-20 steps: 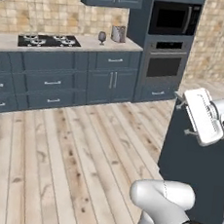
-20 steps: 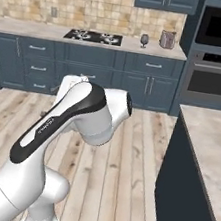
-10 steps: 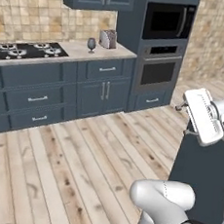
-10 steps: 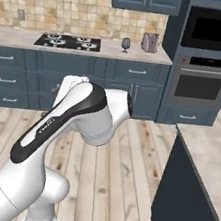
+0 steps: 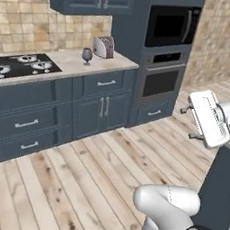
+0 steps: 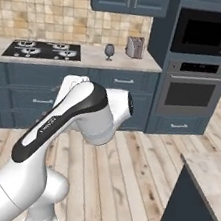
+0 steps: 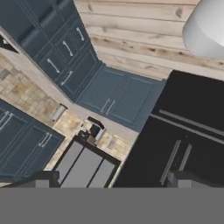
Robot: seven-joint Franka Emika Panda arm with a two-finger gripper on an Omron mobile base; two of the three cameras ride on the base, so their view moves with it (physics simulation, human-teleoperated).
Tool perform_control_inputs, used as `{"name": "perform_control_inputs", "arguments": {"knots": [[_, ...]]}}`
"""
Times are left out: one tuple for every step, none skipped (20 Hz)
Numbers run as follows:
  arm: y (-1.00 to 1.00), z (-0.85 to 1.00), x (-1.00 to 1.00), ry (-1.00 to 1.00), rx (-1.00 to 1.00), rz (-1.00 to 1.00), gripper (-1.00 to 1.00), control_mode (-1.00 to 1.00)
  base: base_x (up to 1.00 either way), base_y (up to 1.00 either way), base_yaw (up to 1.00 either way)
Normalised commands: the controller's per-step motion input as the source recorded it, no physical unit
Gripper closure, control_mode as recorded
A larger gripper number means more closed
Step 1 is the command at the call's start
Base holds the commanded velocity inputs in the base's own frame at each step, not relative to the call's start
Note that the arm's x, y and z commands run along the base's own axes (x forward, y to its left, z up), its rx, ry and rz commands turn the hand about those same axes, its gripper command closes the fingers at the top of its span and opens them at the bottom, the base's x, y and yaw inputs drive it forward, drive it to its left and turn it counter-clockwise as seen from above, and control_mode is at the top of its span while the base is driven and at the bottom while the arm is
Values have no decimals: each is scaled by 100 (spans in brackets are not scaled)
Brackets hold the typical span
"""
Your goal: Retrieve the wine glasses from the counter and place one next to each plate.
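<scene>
A: Wine glass (image 5: 87, 55), dark goblet, left base view: on the counter (image 5: 67, 61) at 11 o'clock, between gas hob (image 5: 19, 64) and silver toaster (image 5: 103, 47). Base well apart from it. Risk: a reach begun from this far falls short.

B: Right base view: goblet (image 6: 109, 51) at 12 o'clock, toaster (image 6: 135, 46) just beside. A careless sweep could clip the toaster or tip the stem. Second glass not made out.

A: Hand view: end effector (image 7: 111, 180) released, jaws wide, nothing held, fingertips (image 7: 43, 178) low, looking at cabinets and floor. Aim is off the glass.
</scene>
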Motion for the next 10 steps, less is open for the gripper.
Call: {"name": "perform_control_inputs", "arguments": {"knots": [[0,0,0,0,0,0,-100,100,100,64,-25],[0,0,0,0,0,0,-100,100,100,63,-24],[0,0,0,0,0,0,-100,100,100,63,-24],[0,0,0,0,0,0,-100,100,100,62,-24],[0,0,0,0,0,0,-100,100,100,61,-23],[0,0,0,0,0,0,-100,100,100,62,-23],[0,0,0,0,0,0,-100,100,100,64,-23],[0,0,0,0,0,0,-100,100,100,74,-23],[0,0,0,0,0,0,-100,100,100,74,-23],[0,0,0,0,0,0,-100,100,100,75,-21]]}}
